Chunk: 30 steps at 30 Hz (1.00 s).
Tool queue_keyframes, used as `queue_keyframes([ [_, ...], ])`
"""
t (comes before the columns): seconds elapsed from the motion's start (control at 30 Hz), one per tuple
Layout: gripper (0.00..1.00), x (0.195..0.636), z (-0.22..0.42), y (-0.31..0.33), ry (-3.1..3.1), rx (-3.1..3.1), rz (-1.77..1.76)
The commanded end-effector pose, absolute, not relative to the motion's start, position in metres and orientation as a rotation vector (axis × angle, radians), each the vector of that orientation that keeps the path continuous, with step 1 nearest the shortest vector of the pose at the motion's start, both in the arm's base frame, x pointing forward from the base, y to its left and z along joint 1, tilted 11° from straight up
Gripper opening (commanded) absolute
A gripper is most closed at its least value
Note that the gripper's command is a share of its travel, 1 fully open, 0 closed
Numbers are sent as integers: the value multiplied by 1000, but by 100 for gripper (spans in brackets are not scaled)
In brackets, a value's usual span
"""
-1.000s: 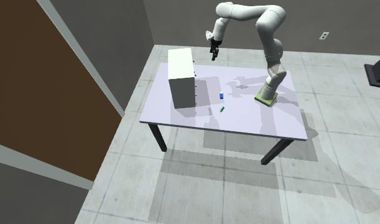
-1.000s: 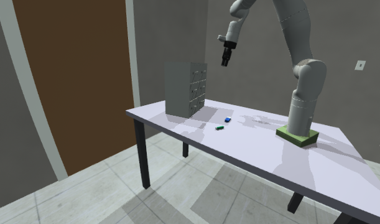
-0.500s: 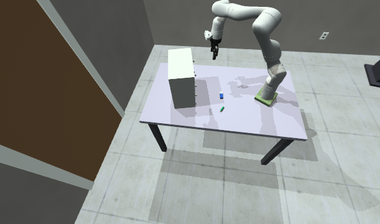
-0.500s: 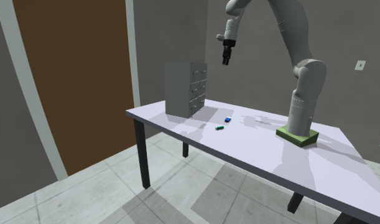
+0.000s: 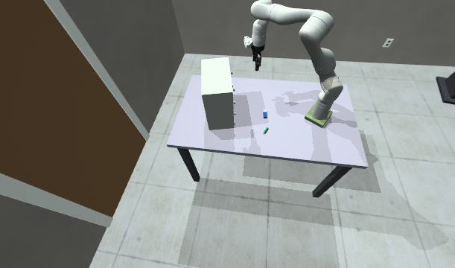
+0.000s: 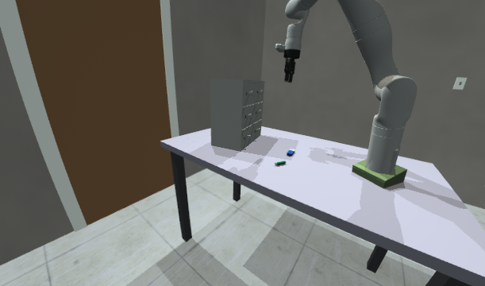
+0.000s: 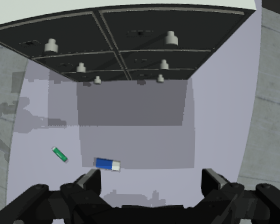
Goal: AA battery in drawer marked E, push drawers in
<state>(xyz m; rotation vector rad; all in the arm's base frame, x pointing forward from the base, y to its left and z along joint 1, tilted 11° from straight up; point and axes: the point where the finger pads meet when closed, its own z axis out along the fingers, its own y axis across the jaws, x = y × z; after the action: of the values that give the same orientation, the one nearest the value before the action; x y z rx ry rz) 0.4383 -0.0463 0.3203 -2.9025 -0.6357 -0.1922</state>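
The green AA battery [image 5: 266, 130] [image 6: 280, 163] [image 7: 60, 154] lies on its side on the table in front of the chest. The small chest [image 5: 217, 76] [image 6: 227, 113] [image 7: 126, 7] stands upright with its knobbed front toward the arm's base. It has two columns of three drawers, all looking pushed in. The letters on the drawers are too small to read, so I cannot tell drawer E. My gripper [image 5: 257, 69] [image 6: 288, 81] [image 7: 151, 180] is open and empty, pointing down high above the table, in front of the chest's front and well above the battery.
A blue and white block [image 5: 265, 114] [image 6: 290, 152] [image 7: 107, 164] lies on the table [image 5: 287, 149] [image 6: 325, 191] [image 7: 221, 110] near the battery. The arm's green base plate [image 5: 318, 120] [image 6: 379, 177] stands at the table's other end. Small knobs stick out of the chest's front.
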Motion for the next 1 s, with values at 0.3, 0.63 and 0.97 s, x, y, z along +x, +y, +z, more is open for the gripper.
queue_keyframes([
  [0.3,100,438,322,-48,-638,-2911,-166],
  [0.63,100,438,322,-48,-639,-2913,-156],
  [0.97,100,438,322,-48,-639,-2913,-153],
])
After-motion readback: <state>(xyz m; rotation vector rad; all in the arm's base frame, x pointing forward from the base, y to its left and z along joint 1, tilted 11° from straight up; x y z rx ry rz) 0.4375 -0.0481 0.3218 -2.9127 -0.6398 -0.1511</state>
